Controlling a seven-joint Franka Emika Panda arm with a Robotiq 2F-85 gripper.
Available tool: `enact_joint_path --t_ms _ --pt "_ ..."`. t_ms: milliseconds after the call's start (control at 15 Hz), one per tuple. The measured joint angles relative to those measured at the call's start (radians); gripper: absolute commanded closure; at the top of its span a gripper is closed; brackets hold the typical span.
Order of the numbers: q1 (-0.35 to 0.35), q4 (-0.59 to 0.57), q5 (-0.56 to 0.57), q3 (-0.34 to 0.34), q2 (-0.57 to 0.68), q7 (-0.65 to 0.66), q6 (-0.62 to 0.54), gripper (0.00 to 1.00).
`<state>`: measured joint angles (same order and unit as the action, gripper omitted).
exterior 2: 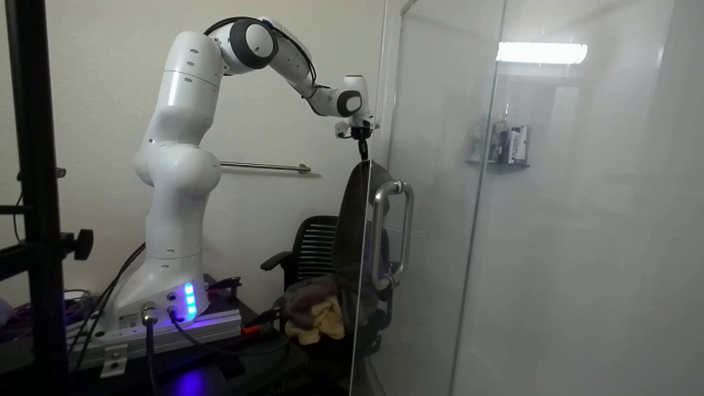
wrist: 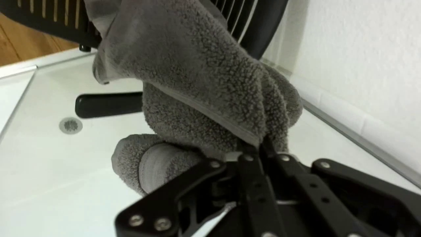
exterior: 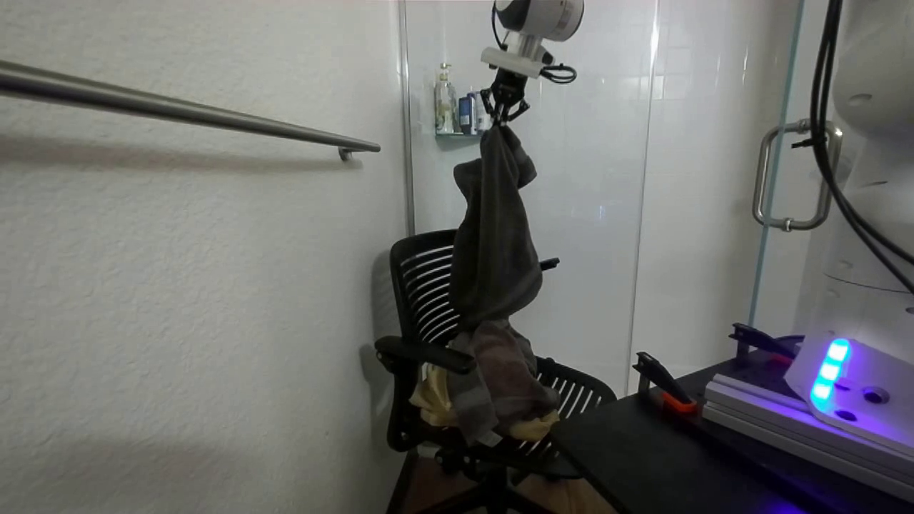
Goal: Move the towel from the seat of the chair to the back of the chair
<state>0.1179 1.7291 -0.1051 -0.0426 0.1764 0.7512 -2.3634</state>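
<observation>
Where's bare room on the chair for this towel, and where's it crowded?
Bare room shows in an exterior view on the chair back, between its side frame and the towel, and on the seat, between the cloth heap and rim. It's crowded where that heap lies. The towel, in the pincer, hides part of the back.

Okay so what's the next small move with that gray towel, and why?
Probably ease the towel toward the chair back without lowering it: the jaws grip it above the back's top edge in both exterior views, yet it hangs in front, over the pile on the seat.
</observation>
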Motion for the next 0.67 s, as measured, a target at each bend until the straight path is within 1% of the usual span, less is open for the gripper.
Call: enact_joint_path --t_ms 133,267,467,667 --pt "0.002 -0.016 0.09 0.001 -0.06 0.055 0.003 0.98" --pt "0.005 -0.05 0.195 0.006 -0.093 0.117 0.003 0.98" --pt "0.009 -0.123 0.329 0.026 -0.1 0.201 0.002 0.98" --pt "0.013 -0.183 0.4 0.049 -0.095 0.261 0.006 0.98"
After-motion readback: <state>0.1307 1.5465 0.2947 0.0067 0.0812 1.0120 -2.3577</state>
